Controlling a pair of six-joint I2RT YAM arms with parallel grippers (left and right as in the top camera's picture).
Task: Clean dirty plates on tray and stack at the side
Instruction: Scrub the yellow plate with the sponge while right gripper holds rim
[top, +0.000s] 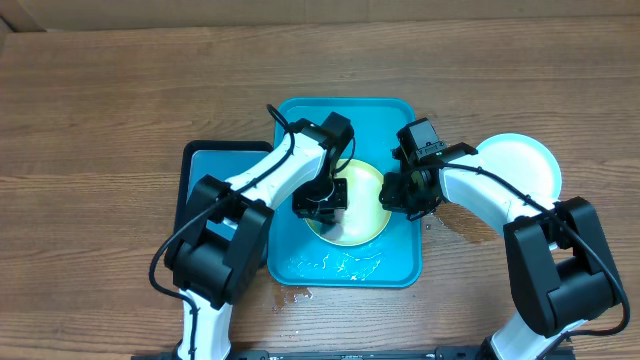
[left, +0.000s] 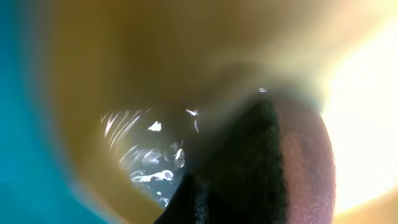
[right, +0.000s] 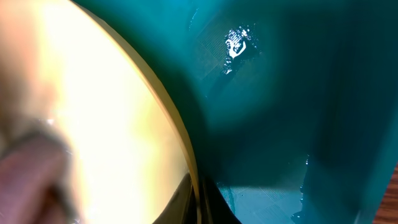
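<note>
Overhead: yellow-green plate, centre frame, in wet teal tray. Right jaws clamp its rim; left jaws clenched above it, contents unclear. Step: scrubbing, likely. Next: carry it onto blue-rimmed plate, right.

This looks like a robotics lab test bench. A white-and-black left arm and a matching right arm are mounted at the near edge of a wood-grain counter. Set out on it like test props are a wet teal tray holding a yellow-green plate, a smaller dark-rimmed tray and a light-blue plate.
</note>
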